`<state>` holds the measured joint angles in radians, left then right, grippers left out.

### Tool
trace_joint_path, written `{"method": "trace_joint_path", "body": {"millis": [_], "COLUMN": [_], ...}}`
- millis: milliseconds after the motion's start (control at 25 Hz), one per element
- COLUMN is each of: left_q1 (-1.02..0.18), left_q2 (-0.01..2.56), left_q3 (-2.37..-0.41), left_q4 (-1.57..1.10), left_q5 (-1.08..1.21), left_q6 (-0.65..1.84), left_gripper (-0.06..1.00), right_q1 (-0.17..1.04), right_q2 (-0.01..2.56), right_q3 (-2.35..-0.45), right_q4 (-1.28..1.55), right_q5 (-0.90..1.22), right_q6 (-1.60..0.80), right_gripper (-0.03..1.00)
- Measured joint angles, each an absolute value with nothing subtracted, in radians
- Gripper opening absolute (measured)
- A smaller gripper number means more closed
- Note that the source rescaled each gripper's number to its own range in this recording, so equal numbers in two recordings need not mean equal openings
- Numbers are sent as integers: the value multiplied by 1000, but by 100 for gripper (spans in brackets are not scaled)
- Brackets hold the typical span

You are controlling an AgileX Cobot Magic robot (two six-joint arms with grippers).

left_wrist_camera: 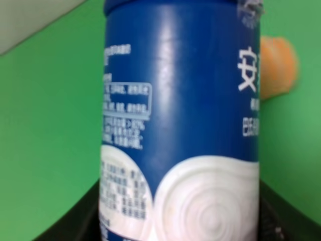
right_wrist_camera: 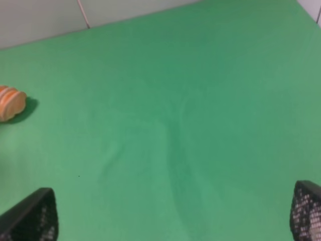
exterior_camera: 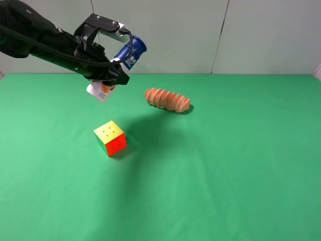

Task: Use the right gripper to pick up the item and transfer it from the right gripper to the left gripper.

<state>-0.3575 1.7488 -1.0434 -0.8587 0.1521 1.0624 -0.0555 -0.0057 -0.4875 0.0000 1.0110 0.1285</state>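
The right gripper point(right_wrist_camera: 168, 215) is out of the high view. Its own camera shows the two fingers point(right_wrist_camera: 31, 217) spread wide at the lower corners, with nothing between them but green cloth point(exterior_camera: 225, 175).

Farther back, at the upper left of the high view, the left gripper point(exterior_camera: 111, 71) is clamped round the middle of the bottle point(exterior_camera: 131, 51) and holds it in the air, clear of the cloth. The bottle is tilted, blue cap up and to the right, white base down and to the left. It fills the left wrist view.

So the handover looks done to me — the bottle hangs from the left arm alone. What's left calls for little: a firm grip, and the right arm kept well away.

On the cloth, the cube point(exterior_camera: 110, 138) sits nearest, left of centre and below the raised bottle. The roll point(exterior_camera: 168, 99) lies beyond it, near the middle. Neither touches anything, and nothing stands in the way — though a dropped bottle could land near the cube.
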Motion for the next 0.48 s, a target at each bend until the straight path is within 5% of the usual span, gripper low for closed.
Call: {"method": "trace_joint_path", "body": {"millis": [480], "left_q1": [-282], "left_q2": [1749], "left_q3": [-926], "left_q4": [-684], "left_q5": [-76], "left_q6": [519], "left_gripper": [6], "right_q1": [-56], "right_q2": [-6], "right_q3": [-487], "right_q4": [0], "right_q5": [1011], "right_q6": [128], "right_gripper": [100]}}
